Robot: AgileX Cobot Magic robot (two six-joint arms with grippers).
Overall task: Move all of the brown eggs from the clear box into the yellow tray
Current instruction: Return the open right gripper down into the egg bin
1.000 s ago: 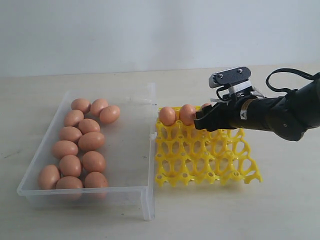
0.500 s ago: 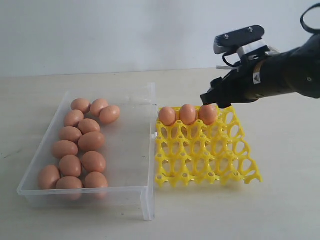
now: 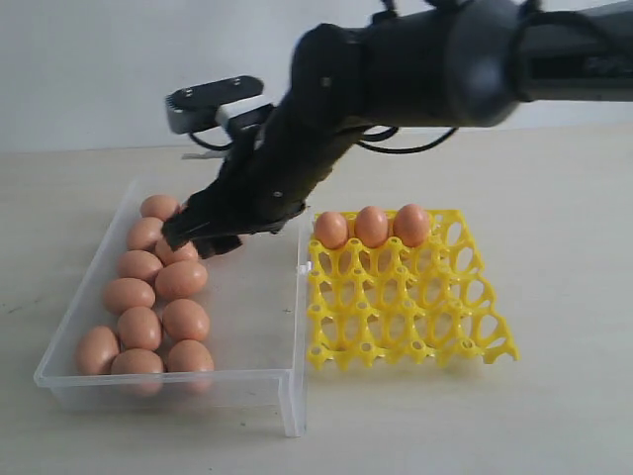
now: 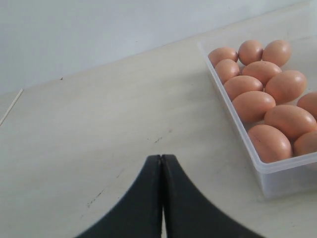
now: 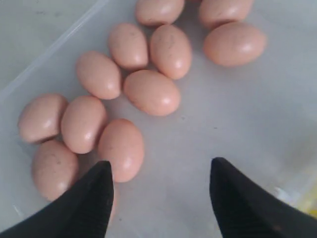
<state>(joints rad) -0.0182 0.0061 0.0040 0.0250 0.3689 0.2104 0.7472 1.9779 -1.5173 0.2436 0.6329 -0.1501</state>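
brown eggs (image 3: 181,279) lie mostly in the clear box (image 3: 252,297), bunched along its left side and touching one another, while the right half of the box floor is bare. three more eggs sit upright in the back row of the yellow tray (image 3: 415,317), side by side in the cups nearest the box, and the other cups in that tray hold nothing. the tray sits just beside the box's right wall on the pale table (image 3: 554,247).

the right gripper (image 3: 201,236) reaches across the middle and hangs over the far part of the box, and its dark arm hides a few of the eggs from the exterior camera. from the right wrist camera i see its two black fingers (image 5: 94,198) spread wide with nothing between them, bare box floor in the gap and the egg cluster beside and under one finger. i cannot tell whether that finger touches an egg.

the left gripper (image 4: 162,158) is off to the side above bare table, fingers pressed together on nothing, with a corner of the box and its eggs near it.
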